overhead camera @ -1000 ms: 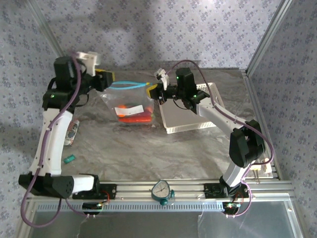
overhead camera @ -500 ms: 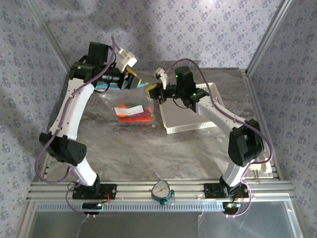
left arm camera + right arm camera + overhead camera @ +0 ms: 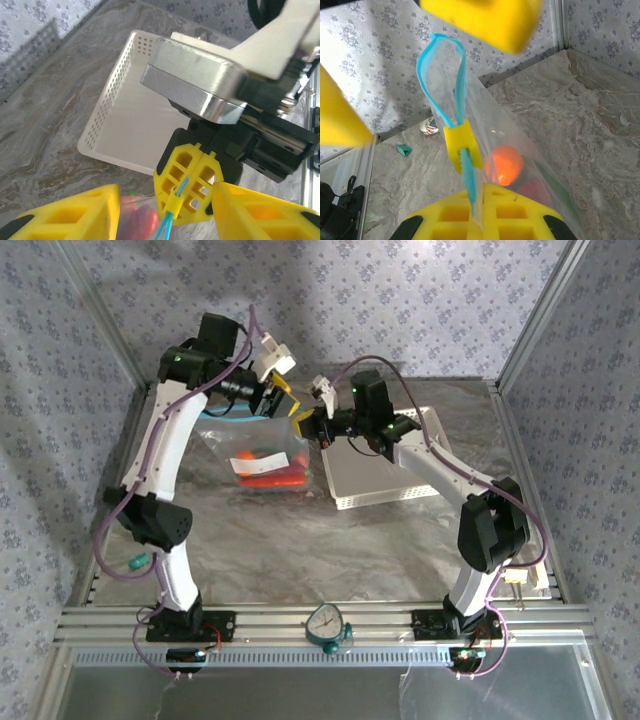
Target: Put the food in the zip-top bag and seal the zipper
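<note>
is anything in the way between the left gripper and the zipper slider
Nothing visible is. The left gripper is open, and the zipper with its yellow slider shows right in its gap. The right gripper is shut on the zipper just past the slider, not in front of it.

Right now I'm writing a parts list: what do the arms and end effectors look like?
The left arm and right arm have white shells, black joints, green lights and looping purple cables. The left end effector and right end effector carry yellow lattice fingers.
</note>
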Controlling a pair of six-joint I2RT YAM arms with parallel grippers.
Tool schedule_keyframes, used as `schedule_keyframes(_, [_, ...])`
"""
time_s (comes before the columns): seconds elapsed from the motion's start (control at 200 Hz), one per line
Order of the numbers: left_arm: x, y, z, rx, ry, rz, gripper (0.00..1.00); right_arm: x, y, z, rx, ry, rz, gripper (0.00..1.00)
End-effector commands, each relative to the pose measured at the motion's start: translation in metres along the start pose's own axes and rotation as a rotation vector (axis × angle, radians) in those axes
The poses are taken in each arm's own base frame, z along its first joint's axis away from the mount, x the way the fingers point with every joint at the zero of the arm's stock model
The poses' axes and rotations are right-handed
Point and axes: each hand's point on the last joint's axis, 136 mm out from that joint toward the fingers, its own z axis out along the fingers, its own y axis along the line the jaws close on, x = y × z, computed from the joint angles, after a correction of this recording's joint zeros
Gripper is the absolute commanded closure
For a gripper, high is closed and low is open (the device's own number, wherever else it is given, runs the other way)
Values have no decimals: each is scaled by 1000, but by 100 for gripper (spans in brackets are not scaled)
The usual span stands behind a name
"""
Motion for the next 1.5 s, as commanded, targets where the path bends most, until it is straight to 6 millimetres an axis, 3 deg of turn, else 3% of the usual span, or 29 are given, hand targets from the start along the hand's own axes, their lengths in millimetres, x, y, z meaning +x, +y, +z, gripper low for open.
schedule_keyframes(0.0, [8,-11,3,46,55,22,48,-8,4,1,-28,-5,-25,100])
schedule_keyframes(0.32, [17,-9,11,61,96,19,52,-8,2,2,-24,0,-24,100])
schedule_keyframes(0.5, [21,-10,15,84,107,13,66,-9,1,3,-24,-1,-23,100])
schedule_keyframes(0.67, [23,-10,18,101,108,10,74,-9,1,4,-23,-2,-21,100])
schedule_keyframes(0.81, [23,-11,20,116,106,12,91,-9,-1,3,-17,-2,-18,100])
schedule_keyframes(1.084, [19,-9,13,99,91,18,94,-10,-3,0,1,-17,-20,100])
schedule_keyframes(1.494, [30,1,-7,56,111,-20,95,-14,-6,-11,18,-42,-15,100])
